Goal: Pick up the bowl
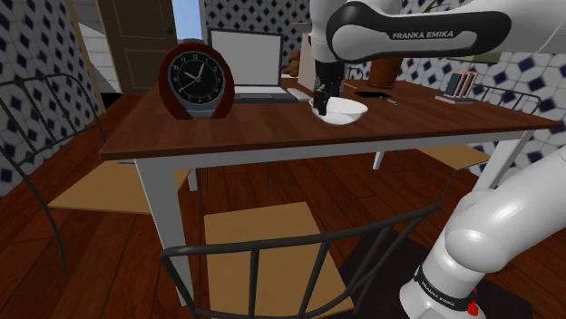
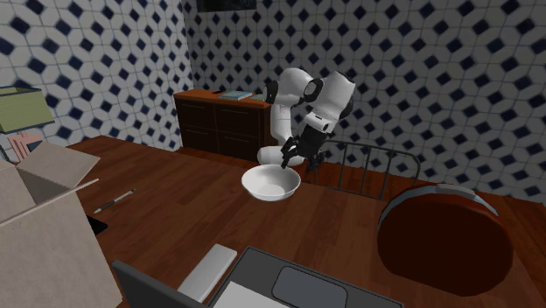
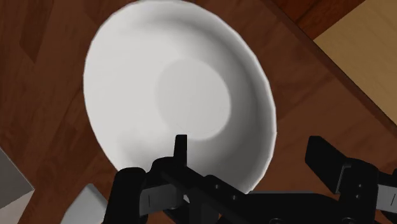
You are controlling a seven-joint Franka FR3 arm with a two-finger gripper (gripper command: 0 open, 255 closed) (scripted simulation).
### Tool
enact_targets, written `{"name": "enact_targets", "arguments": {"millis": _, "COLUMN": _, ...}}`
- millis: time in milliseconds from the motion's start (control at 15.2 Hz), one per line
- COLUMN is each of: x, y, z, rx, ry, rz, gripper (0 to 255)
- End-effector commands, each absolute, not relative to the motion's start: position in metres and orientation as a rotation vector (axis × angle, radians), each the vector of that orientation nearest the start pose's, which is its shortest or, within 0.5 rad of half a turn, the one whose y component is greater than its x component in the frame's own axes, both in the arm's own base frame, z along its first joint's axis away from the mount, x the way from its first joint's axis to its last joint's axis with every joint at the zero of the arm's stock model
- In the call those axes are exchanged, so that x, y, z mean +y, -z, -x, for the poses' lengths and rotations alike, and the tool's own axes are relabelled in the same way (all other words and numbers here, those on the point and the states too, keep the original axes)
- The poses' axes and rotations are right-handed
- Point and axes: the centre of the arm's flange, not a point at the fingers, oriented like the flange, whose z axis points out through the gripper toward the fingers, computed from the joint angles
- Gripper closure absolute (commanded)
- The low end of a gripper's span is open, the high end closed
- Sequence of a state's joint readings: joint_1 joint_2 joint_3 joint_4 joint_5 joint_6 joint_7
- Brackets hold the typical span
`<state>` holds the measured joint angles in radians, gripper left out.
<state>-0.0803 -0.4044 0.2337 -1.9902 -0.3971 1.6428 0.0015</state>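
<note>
Item, shoulder view: a dark wooden table (image 1: 227, 136) carrying a round clock (image 1: 195, 82) in a brown case, an open laptop (image 1: 247, 63) behind it, and to the shoulder view's right of both a white bowl (image 1: 343, 111), upright on the tabletop. We record the black gripper (image 1: 324, 98) hanging from the white arm (image 1: 408, 32) straight down at the bowl's left rim, and a wire-backed chair (image 1: 272, 263) in the near foreground. Item, second exterior view: the bowl sits close to the table's far edge, on the robot's side, well apart from the clock at that view's lower right. The gripper is poised at the rim nearest the arm. A cardboard box (image 2: 44, 227) stands at the left and a dark cabinet (image 2: 223, 118) against the patterned wall. Item, wrist view: the gripper's jaws stand apart and straddle the rim, one finger (image 3: 180, 149) over the bowl's inside and the other finger (image 3: 327, 159) outside it above bare wood. Neither appears to touch the wall, so we list the bowl as not yet held. Handling note, our judgement: the step in hand is the pinch on the rim. We would sink far enough that the pads cover the wall below the lip and keep the rim centred between them. Then close squarely, since a thin curved wall may slip or tip, and lift straight up.
</note>
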Motion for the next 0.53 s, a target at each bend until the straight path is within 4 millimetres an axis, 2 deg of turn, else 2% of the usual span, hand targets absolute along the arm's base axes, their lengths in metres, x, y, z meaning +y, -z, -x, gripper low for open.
{"name": "enact_targets", "arguments": {"millis": 0, "x": 0.051, "y": -0.628, "z": -0.438, "rx": -0.304, "ry": 0.139, "rz": 3.638, "gripper": 0}}
{"name": "enact_targets", "arguments": {"millis": 330, "x": 0.051, "y": -0.601, "z": -0.438, "rx": -0.304, "ry": 0.139, "rz": 3.638, "gripper": 0}}
{"name": "enact_targets", "arguments": {"millis": 462, "x": 0.051, "y": -0.598, "z": -0.438, "rx": -0.304, "ry": 0.139, "rz": 3.638, "gripper": 0}}
